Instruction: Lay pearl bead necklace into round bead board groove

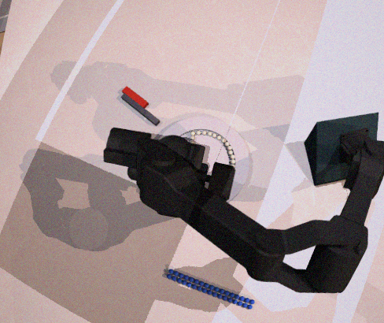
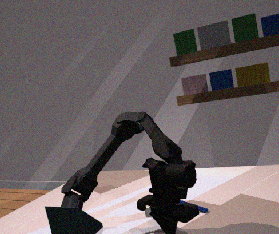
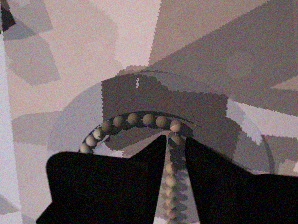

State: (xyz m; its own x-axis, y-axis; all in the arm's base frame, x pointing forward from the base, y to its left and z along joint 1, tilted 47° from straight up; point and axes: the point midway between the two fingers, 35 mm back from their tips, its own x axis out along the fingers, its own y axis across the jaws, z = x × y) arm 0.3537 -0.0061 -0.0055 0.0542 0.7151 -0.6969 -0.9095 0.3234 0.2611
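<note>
The pearl bead necklace point(image 1: 223, 140) point(image 3: 132, 119) lies on the round bead board point(image 1: 244, 151) point(image 3: 70, 122). One stretch of beads curves along the dark groove line. At its end the strand turns sharply and runs across the inside of the ring, between my fingers in the wrist view. My gripper point(image 1: 208, 168) point(image 2: 169, 228) point(image 3: 175, 141) is low over the board. Its fingertips stand narrowly apart on either side of the strand near this bend, with small gaps beside the bead. The arm hides the rest of the necklace and part of the board in the top view.
A double row of blue beads point(image 1: 211, 288) point(image 2: 203, 209) lies on the table away from the board. A red block point(image 1: 135, 97) and a dark grey bar point(image 1: 140, 109) lie close beside the board. The dark arm base point(image 1: 329, 143) point(image 2: 75, 221) stands on the board's other side.
</note>
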